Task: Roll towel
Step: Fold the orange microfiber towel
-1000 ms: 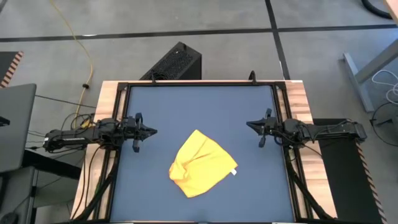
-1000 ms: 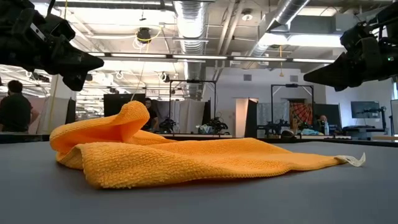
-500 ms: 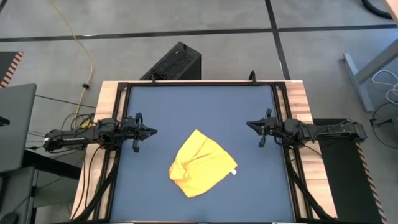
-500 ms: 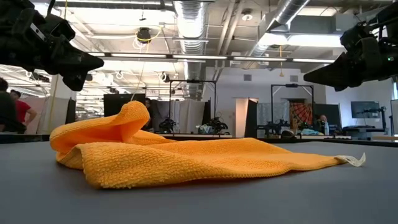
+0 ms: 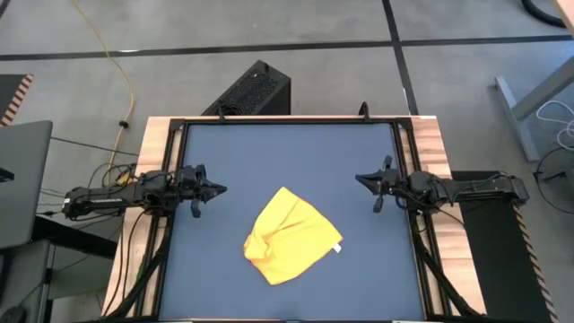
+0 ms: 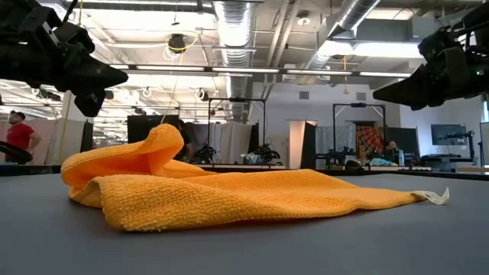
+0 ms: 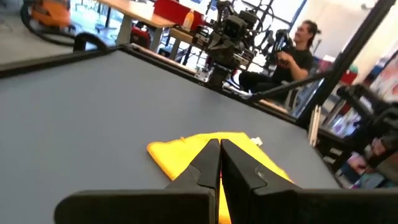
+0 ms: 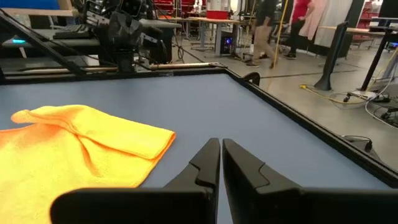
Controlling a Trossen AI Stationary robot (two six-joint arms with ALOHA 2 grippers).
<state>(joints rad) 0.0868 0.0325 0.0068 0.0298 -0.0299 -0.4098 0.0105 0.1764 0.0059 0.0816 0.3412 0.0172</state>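
1. Nothing on the table has moved since the earlier frames: towel and both arms sit as before. Only people far behind the left side of the low view have shifted.
2. Towel (image 5: 291, 237) lies loosely crumpled on the dark blue table (image 5: 287, 152), slightly toward the near edge and between the two arms, unrolled.
3. Its small white tag (image 5: 338, 248) sticks out at the edge nearer the right arm; in the low view the tag's tip curls up off the tabletop.
4. One end of the cloth is humped up in a fold (image 6: 157, 145); the rest lies flat.
5. Left gripper (image 5: 218, 189) hangs above the table's left side, well apart from the towel, jaws clenched on nothing.
6. Right gripper (image 5: 360, 179) hangs over the right side, also well apart from the towel, fingers (image 8: 205, 163) pressed together with nothing between them.
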